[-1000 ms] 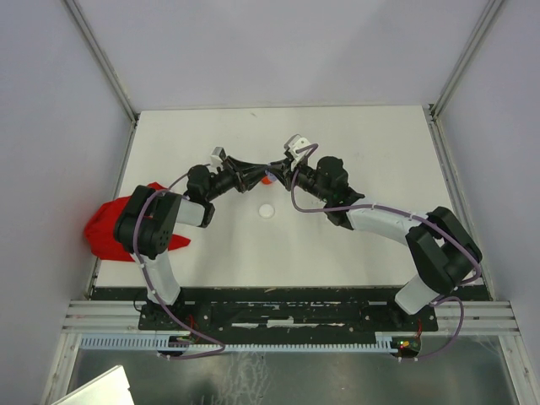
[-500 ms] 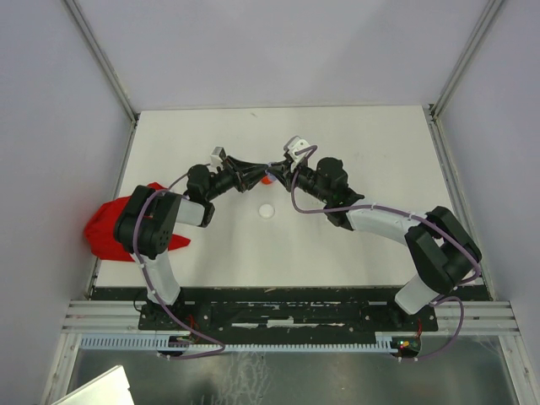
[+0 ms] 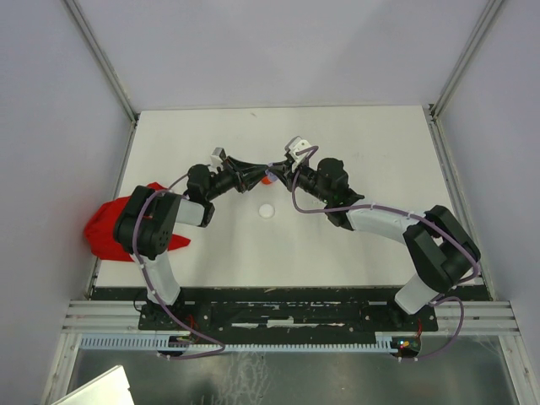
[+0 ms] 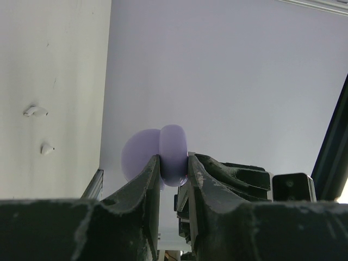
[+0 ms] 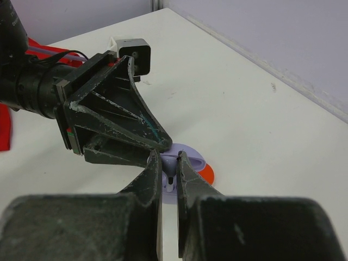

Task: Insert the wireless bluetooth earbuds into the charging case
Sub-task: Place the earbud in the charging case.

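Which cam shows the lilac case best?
Left wrist: lilac case sits mid-frame, pinched between the left fingers. Right wrist shows it open behind the right fingers. Top external: barely visible between the two arms.

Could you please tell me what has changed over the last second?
Nothing has visibly changed. The left gripper still clamps the lilac charging case, the right gripper stays shut at the case, and the white disc and red cloth lie as before.
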Robot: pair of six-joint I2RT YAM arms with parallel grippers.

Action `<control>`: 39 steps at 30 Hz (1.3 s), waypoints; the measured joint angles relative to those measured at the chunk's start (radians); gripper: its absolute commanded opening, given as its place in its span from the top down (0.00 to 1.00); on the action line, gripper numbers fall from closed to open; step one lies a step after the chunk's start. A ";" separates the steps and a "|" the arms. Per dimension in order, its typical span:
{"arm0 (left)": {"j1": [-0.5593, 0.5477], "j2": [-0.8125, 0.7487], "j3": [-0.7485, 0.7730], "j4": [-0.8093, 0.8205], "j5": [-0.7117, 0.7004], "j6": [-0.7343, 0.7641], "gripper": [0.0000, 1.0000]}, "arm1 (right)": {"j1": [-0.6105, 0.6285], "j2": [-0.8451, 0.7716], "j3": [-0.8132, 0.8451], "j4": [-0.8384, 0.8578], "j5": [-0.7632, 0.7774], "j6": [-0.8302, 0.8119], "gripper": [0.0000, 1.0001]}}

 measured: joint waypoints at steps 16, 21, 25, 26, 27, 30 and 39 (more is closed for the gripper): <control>0.000 -0.011 0.013 -0.023 0.013 0.000 0.97 | -0.003 0.009 0.000 0.005 0.000 0.000 0.98; 0.000 -0.011 0.028 -0.023 0.018 0.000 0.97 | -0.004 0.009 0.000 0.004 0.000 0.000 0.87; 0.000 -0.011 0.037 -0.024 0.018 0.000 0.97 | -0.005 0.009 0.000 0.001 -0.001 0.001 0.72; -0.001 -0.011 0.039 -0.024 0.018 0.000 0.97 | -0.005 0.009 0.000 0.000 -0.002 0.004 0.69; -0.001 -0.011 0.040 -0.026 0.018 0.000 0.97 | -0.005 0.009 0.000 -0.001 -0.002 0.003 0.64; -0.002 -0.011 0.042 -0.031 0.017 0.000 0.97 | -0.005 0.009 0.000 0.001 -0.003 0.006 0.49; -0.002 -0.011 0.047 -0.041 0.013 0.000 0.97 | -0.020 -0.028 -0.028 0.051 0.037 0.045 0.31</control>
